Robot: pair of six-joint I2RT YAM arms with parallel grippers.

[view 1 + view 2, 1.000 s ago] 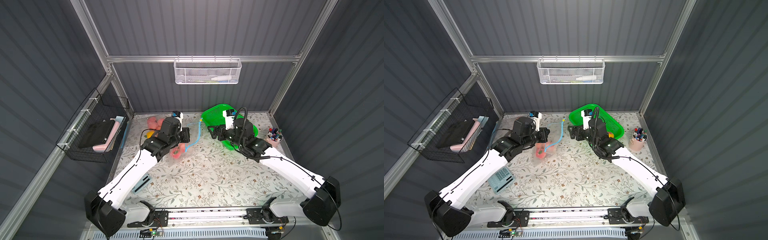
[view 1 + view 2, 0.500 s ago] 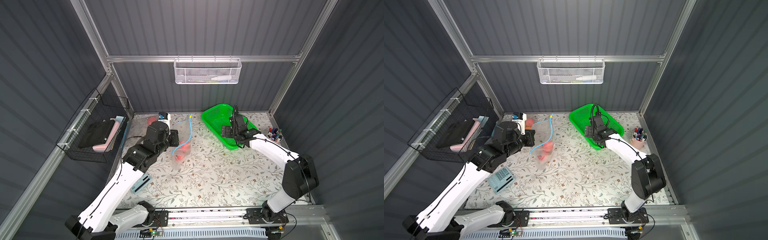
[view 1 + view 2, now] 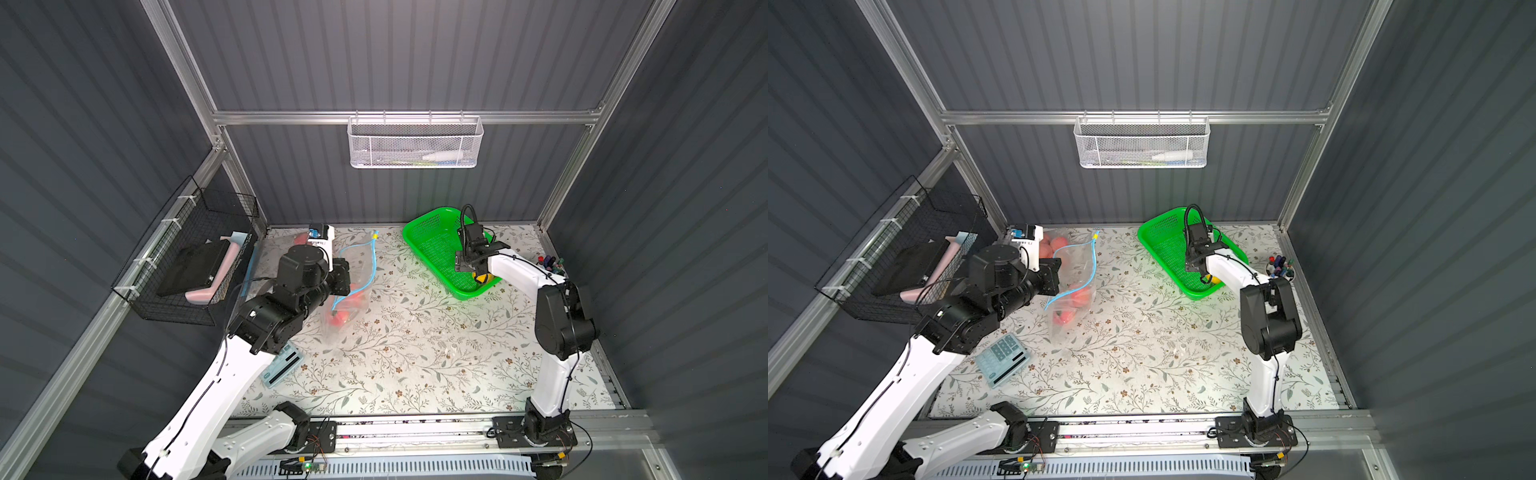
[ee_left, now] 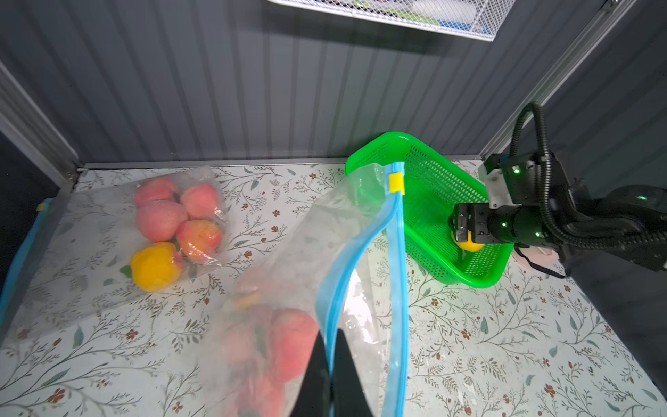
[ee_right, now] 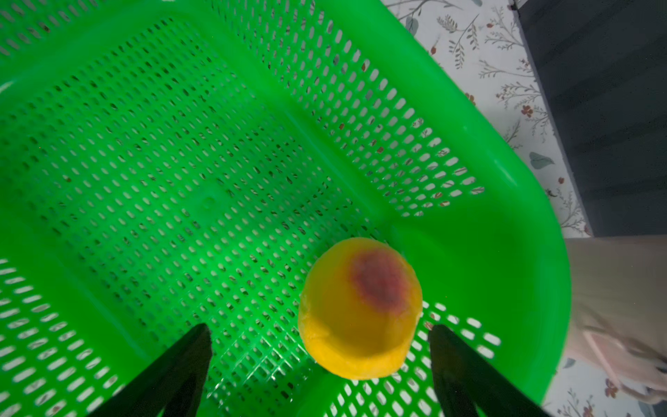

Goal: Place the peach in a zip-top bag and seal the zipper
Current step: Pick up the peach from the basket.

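Since a second ago, my right arm has swung back over the green basket (image 3: pixel 424 217) while the left pulled away with the zip-top bag (image 3: pixel 1073 291), left gripper (image 4: pixel 330 346) clenched on its blue zipper (image 4: pixel 330 289). Farther, at 1 o'clock, the right gripper (image 5: pixel 319 332) gapes empty; the peach (image 5: pixel 361 310) sits between its jaws, in the basket's 5 o'clock corner. Light, soft, round, I judge: pinch its middle gently.

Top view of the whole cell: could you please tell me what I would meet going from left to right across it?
Black wire basket → calculator → zip-top bag → green basket → cup of pens.
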